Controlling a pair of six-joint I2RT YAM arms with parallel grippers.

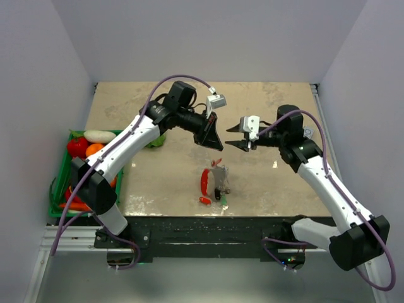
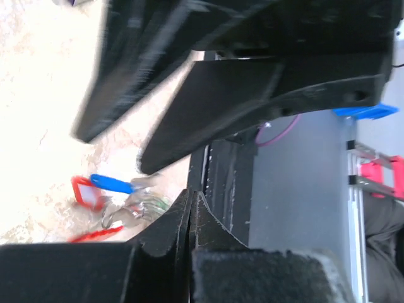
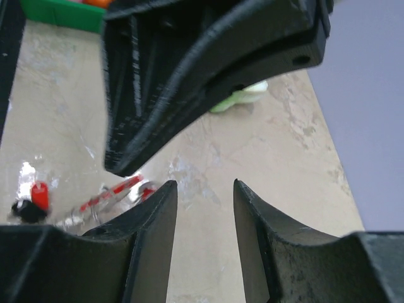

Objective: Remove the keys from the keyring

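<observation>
Keys + keyring: one bunch, in mid-air above the counter (image 1: 158, 183), near its front edge, about mid-width.

The keys (image 1: 221, 183) sit in a tight cluster, none touching the counter. The red oval fob (image 1: 204, 182) lies on the cluster's left side, long axis running near-to-far. One small red head is at the far end, and another red one plus a green one are at the near end. The left wrist view shows a blue head (image 2: 110, 184) lying across a red-framed tag (image 2: 84, 192), with the silvery keyring (image 2: 123, 214) loops just beside them. Keys probably all on the ring, but it's too blurred to confirm.
</observation>
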